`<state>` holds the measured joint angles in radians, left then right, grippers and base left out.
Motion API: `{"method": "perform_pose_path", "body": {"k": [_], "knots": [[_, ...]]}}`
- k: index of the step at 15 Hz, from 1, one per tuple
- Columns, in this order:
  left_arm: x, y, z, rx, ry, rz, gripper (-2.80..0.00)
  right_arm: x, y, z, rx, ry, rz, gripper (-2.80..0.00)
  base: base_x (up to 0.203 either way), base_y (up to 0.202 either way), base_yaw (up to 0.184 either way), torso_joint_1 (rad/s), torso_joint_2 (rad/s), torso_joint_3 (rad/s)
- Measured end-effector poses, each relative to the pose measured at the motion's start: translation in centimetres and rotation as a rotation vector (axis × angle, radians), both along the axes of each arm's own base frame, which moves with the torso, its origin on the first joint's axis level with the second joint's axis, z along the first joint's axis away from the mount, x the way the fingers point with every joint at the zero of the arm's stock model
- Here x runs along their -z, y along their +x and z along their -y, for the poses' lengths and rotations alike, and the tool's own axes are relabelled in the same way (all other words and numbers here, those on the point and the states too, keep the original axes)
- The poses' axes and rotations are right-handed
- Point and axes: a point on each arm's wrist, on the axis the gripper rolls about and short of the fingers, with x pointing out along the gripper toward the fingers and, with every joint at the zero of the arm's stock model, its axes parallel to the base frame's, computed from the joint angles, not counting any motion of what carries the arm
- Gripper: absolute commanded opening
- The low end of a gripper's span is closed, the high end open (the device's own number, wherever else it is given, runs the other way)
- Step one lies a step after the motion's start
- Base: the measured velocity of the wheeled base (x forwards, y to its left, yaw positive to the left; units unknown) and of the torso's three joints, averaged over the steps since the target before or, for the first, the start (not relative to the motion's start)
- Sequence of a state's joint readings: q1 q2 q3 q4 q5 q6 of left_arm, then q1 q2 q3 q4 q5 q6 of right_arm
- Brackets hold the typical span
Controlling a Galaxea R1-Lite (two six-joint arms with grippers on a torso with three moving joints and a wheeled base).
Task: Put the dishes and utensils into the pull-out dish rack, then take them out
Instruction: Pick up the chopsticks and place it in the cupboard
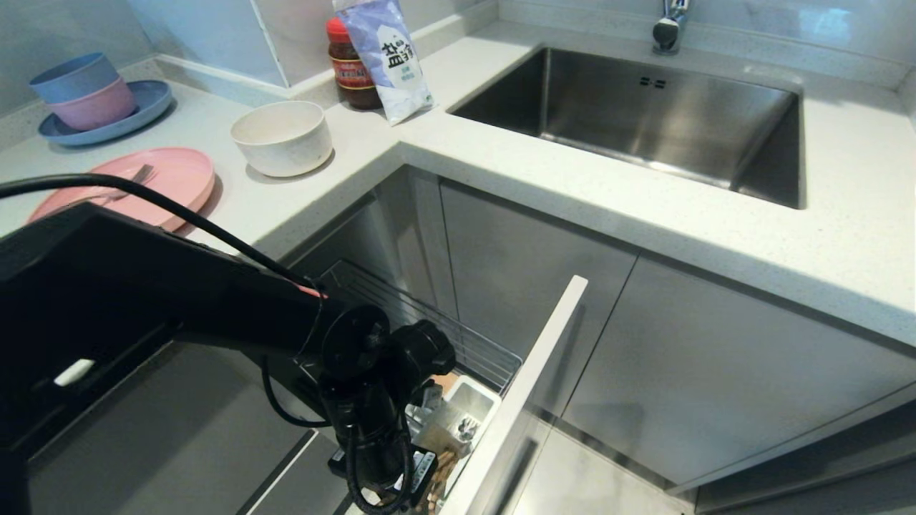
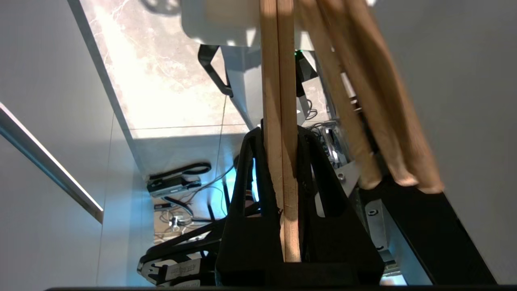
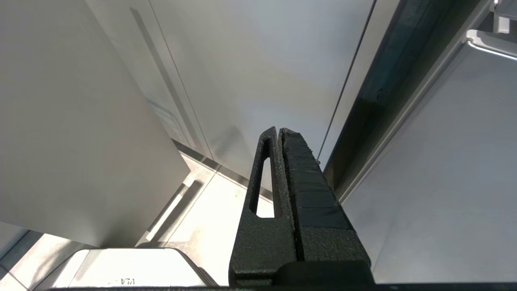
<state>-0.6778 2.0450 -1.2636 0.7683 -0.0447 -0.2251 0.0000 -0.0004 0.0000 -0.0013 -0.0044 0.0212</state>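
My left gripper [image 2: 279, 133] is shut on the pair of light wooden chopsticks [image 2: 278, 81], which run straight out between its fingers toward the white cutlery cup [image 2: 218, 24]. In the head view the left arm reaches down into the pull-out dish rack [image 1: 429, 322], its gripper [image 1: 422, 465] low beside the cutlery cup [image 1: 469, 404] and the grey front panel [image 1: 529, 379]. The pink plate [image 1: 164, 175] lies on the counter with the silver fork [image 1: 125, 187] on it. The off-white bowl [image 1: 283, 136] stands beside it. My right gripper [image 3: 280, 131] hangs shut and empty near cabinet doors.
A blue plate with stacked blue and pink bowls [image 1: 93, 93] sits at the counter's far left. A sauce jar [image 1: 352, 68] and a white bag [image 1: 390, 57] stand by the wall. The steel sink [image 1: 644, 114] is to the right. Wooden utensils [image 2: 363, 101] rise beside the chopsticks.
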Motion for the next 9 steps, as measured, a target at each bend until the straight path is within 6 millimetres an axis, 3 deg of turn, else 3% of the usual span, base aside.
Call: {"method": "perform_pose_path", "body": {"k": [9], "knots": [[1.4, 1.6, -0.2, -0.016, -0.003, -0.022, -2.80, 0.0, 0.0, 0.0, 0.000, 0.000, 0.000, -2.80, 0.000, 0.000, 0.000, 0.000, 0.00, 0.000]]}}
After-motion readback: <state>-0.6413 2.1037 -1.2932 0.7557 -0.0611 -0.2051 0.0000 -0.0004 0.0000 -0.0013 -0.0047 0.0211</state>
